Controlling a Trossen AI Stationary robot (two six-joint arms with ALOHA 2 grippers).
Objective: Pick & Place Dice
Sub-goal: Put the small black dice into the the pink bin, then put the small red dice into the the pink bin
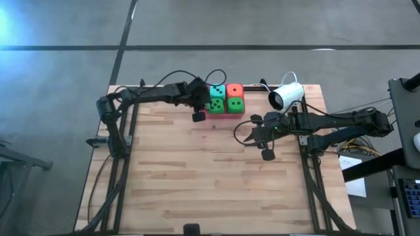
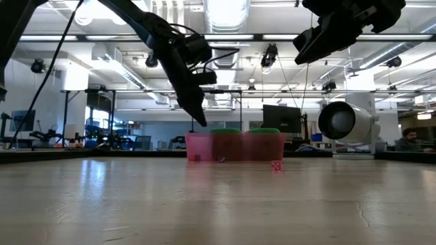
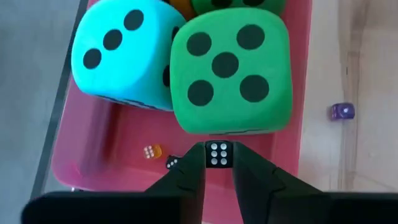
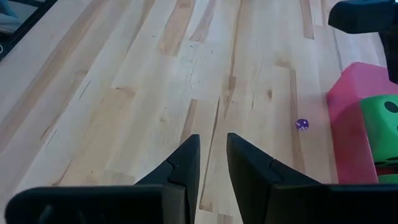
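1. Over the pink tray (image 1: 226,115) at 12 o'clock on the counter (image 1: 210,183), from above, I see my left end effector (image 1: 198,115); big dice fill the tray.
2. Low view: right end effector (image 2: 308,47) hangs high.
3. Left wrist: fingers (image 3: 189,171) pinch a small black die (image 3: 217,153) beside the green die (image 3: 227,68) and teal die (image 3: 121,53); two tiny dice lie in the tray.
4. Right wrist: right fingers (image 4: 186,162) slightly parted, empty; purple die (image 4: 302,124) on the counter.
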